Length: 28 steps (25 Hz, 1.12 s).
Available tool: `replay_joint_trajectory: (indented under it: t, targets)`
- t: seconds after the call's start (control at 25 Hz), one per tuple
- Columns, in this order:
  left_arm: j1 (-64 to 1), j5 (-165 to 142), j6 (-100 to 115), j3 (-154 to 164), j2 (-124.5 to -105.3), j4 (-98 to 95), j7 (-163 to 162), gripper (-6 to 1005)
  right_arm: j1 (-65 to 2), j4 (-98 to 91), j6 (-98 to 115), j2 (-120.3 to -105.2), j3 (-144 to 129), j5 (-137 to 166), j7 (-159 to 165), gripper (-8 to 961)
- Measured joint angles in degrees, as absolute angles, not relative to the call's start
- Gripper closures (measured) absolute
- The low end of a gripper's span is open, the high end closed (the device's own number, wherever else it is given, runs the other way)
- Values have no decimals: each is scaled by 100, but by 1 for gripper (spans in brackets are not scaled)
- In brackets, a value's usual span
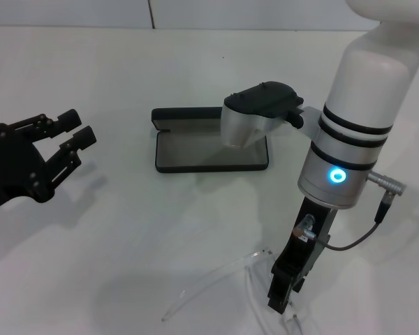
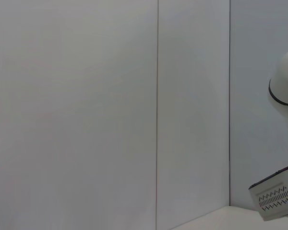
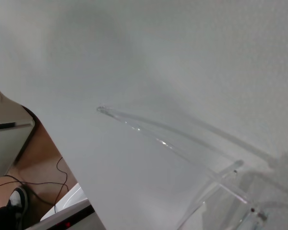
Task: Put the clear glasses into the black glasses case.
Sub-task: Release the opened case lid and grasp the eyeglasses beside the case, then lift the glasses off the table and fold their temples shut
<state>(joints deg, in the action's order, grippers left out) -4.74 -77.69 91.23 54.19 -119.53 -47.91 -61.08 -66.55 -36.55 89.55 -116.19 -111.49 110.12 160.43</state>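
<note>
left gripper [image 1: 73, 136] hovered over the bench's [image 1: 126, 230] left side, fingers spread, holding nothing | black glasses case [image 1: 195, 150] lay open mid-bench; lid standing up behind tray | clear glasses [image 1: 227, 276] lay on the near bench, right gripper [image 1: 283, 296] down at them; finger state could not be told

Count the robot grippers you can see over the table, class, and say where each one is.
2. The left gripper hovers open at the table's left side. The right gripper reaches down at the near edge, at the clear glasses. None seems hidden.
</note>
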Motion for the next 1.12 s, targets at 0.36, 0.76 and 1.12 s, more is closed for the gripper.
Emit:
replay_joint_trajectory:
  t: [0.36, 0.76, 1.12]
  targets:
    - [-507, -7769, 9123, 5414, -11953, -4712, -6100, 711, -6629, -3678, 8932, -11619, -11215, 11007, 16007, 570]
    - [-506, -7769, 9134, 5414, -11953, -4709, -6099, 712, -6601, -3682, 9001, -11619, -11173, 11004, 15915, 753]
    - [-513, -7769, 9141, 5414, -11953, -4711, -6099, 712, -6557, -3663, 9006, -11619, -11160, 11030, 15904, 910]
